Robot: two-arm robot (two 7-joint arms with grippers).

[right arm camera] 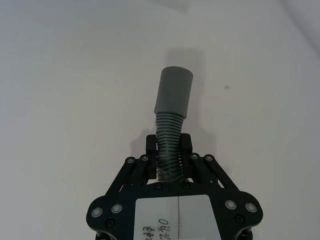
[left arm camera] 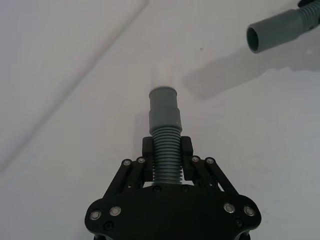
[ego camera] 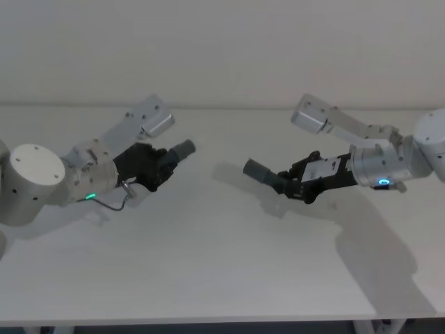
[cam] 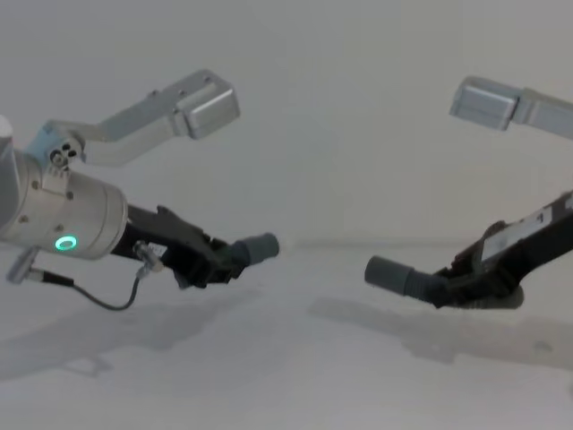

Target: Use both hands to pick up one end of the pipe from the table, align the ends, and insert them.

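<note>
wall: plain pale wall (ego camera: pixel 222 49) behind everything, meeting the table along its 12 o'clock edge

table: white matte top (ego camera: pixel 208 278), with soft grey shadows of both arms lying on it

left arm: comes in from 9 o'clock in the head view, with a green ring (cam: pixel 65 243) glowing on it

right arm: comes in from 3 o'clock, and its ring (ego camera: pixel 384 184) glows more bluish

left gripper: (ego camera: pixel 167 161) sits up off the table around 10 o'clock, pinched tight on the ribbed part of the left hose (ego camera: pixel 182 149), which pokes toward 2 o'clock

right gripper: (ego camera: pixel 288 182) is off the table around 3 o'clock, clamped on the ribs of the right hose (ego camera: pixel 259 169), which pokes toward 10 o'clock

gap: the two ends face each other across the middle, well apart

left wrist view: the left hose's grey cuff (left arm camera: pixel 165 112) carries a narrower whitish tip (left arm camera: pixel 162 75) that the head and chest views don't make out. The right hose's open socket (left arm camera: pixel 272 32) shows farther off, so you can see it's hollow

right wrist view: plain grey cuff (right arm camera: pixel 174 92) seen from behind

sticker: white label (right arm camera: pixel 172 217) on the right gripper's body, with a handwritten scribble that's cut off, can't read it
</note>
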